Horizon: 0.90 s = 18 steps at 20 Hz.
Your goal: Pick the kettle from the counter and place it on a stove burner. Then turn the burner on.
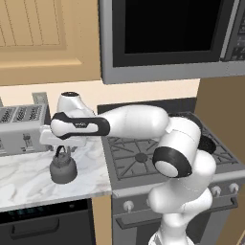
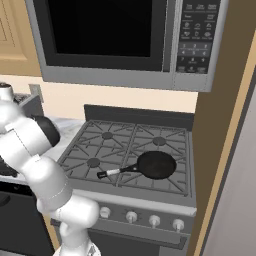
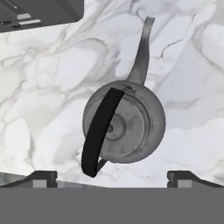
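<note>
Directly above the kettle [image 1: 63, 168], the gripper [image 1: 64, 146] hangs with its jaws spread wide and nothing between them. From the left base view the white arm [image 1: 134, 122] reaches leftward off the stove and over the counter [image 1: 28, 179], its hand pointing down at the kettle's arched black handle [image 1: 61, 152]. The kettle sits upright on the marble, close to the counter's front edge and just left of the stove's side. A silver toaster [image 1: 21, 127] stands behind it against the wall, apart from it.

Seen through the hand view, the kettle [image 3: 124, 127] lies centred below the camera, round body and lid facing up, the black handle [image 3: 99, 131] crossing it on a slant and the spout [image 3: 142, 52] pointing toward the top of the picture. The two finger tips [image 3: 41, 178] show at the lower corners, well to either side of the kettle and not touching it. A corner of the toaster [image 3: 39, 13] shows at the upper left.

On the right base view the stove burner [image 2: 107, 135] at the rear left lies bare under its grate, as does the front left one. A black frying pan [image 2: 156, 165] rests on the front right grate, its handle pointing left. Round knobs [image 2: 131, 216] line the front panel. A microwave [image 2: 120, 40] hangs above the range
</note>
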{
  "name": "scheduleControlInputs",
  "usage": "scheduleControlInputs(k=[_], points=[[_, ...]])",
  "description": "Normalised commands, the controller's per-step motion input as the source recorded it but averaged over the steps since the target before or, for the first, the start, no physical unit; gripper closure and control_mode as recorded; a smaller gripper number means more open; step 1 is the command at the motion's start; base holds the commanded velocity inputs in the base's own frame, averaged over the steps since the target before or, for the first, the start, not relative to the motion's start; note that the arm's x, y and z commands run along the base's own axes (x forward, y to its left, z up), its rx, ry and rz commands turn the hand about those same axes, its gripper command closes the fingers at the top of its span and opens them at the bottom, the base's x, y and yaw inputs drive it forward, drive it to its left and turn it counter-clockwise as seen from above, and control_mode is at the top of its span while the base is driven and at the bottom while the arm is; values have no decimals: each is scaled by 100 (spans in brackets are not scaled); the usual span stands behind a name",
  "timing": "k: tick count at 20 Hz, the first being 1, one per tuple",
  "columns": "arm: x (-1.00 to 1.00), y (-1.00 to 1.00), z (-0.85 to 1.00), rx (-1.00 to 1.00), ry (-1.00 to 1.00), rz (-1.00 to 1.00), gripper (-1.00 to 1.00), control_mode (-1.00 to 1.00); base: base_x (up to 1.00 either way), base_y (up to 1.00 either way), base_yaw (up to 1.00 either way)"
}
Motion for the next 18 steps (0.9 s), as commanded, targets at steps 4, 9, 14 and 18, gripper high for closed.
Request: scheduleControlInputs(k=[4,9,14,18], points=[[18,17,0,0,0,-2,-100,-100,0,0,0],[18,15,-3,0,0,-2,-100,-100,0,0,0],[10,8,-15,-1,3,0,-100,-100,0,0,0],[12,8,-19,-2,2,0,-100,-100,0,0,0]])
